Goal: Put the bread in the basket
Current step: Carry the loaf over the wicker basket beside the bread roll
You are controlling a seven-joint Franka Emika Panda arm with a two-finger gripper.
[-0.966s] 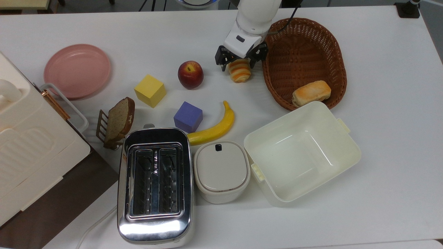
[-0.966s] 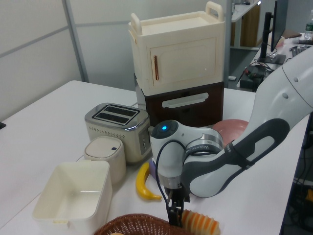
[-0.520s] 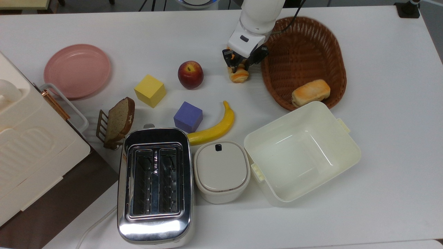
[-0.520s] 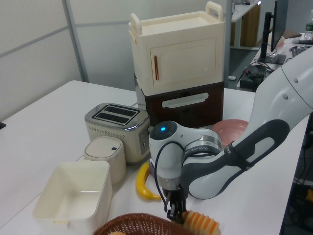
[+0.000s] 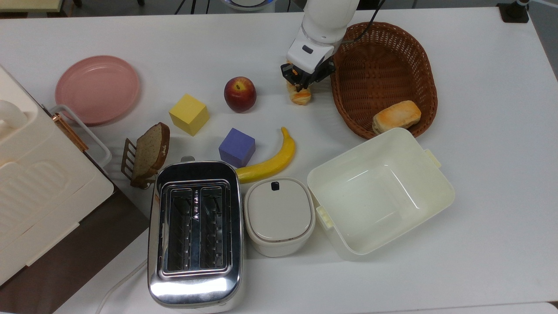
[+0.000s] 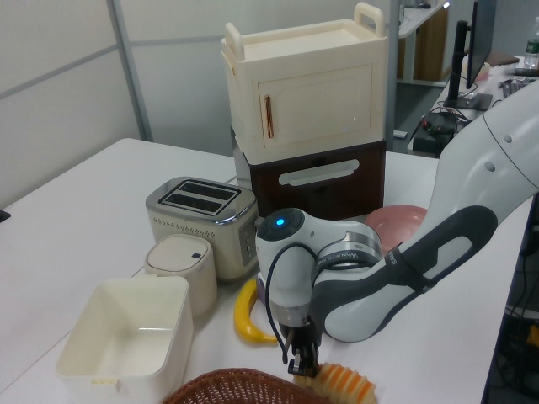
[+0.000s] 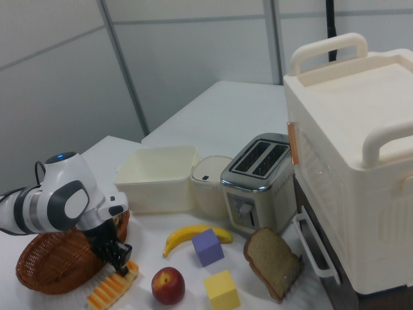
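White table (image 5: 479, 244) bears basket (image 5: 383, 56), bread (image 5: 301, 97); grey partition walls (image 7: 193, 58) behind

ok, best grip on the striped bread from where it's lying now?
Take the bread across its narrow width, from straight above, near mid-length. It lies flat on the table, long and ridged, so its two long sides are free and the ridges should help against slipping. The tool is already down at the end nearest the basket; a more central hold would probably balance better.
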